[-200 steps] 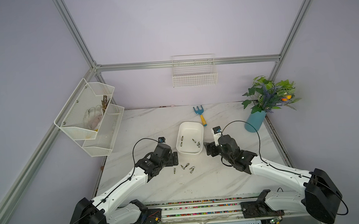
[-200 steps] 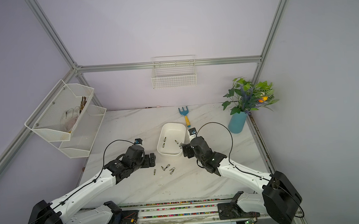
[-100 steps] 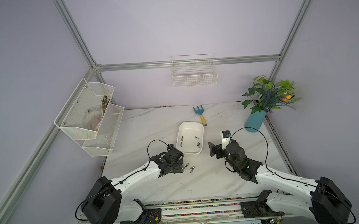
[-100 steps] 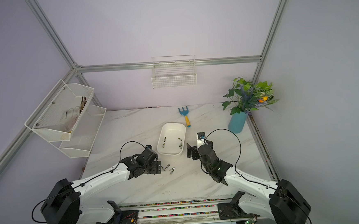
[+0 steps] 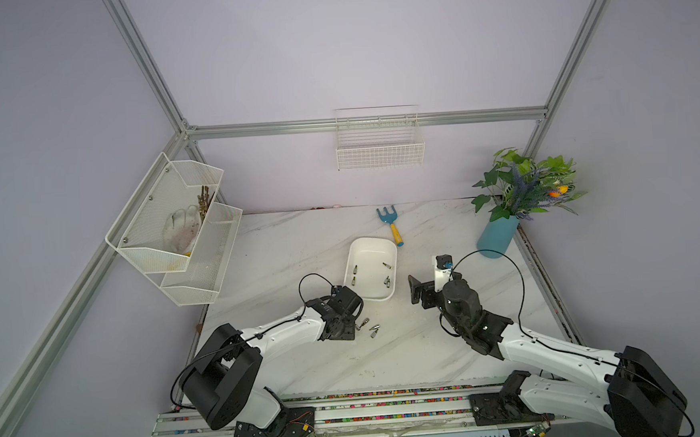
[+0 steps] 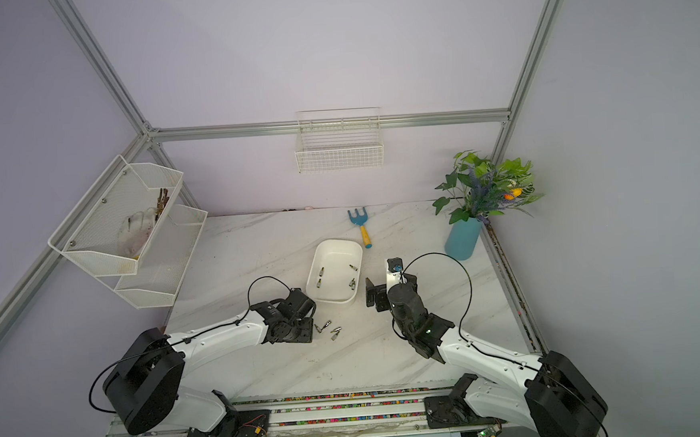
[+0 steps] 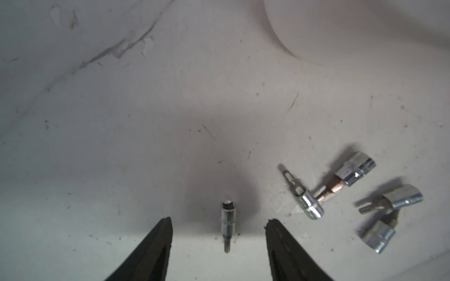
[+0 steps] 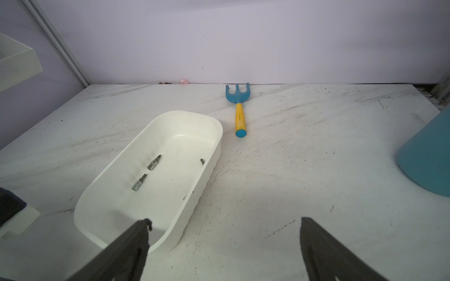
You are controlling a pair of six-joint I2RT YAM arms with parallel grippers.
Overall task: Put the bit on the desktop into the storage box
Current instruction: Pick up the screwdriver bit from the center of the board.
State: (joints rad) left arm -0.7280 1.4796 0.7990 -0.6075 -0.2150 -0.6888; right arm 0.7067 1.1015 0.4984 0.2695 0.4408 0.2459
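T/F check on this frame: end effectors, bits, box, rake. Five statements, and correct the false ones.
1. The left end effector straddles one bit lying on the desktop, with its fingers clear of the bit. True.
2. The storage box is empty. False: five stored bits lie in it.
3. The right end effector grips a bit. False: it is open and empty, beside the storage box.
4. The hand rake lies on the desktop, outside the storage box. True.
5. No other bit lies on the desktop. False: four loose bits lie clustered near the left end effector.
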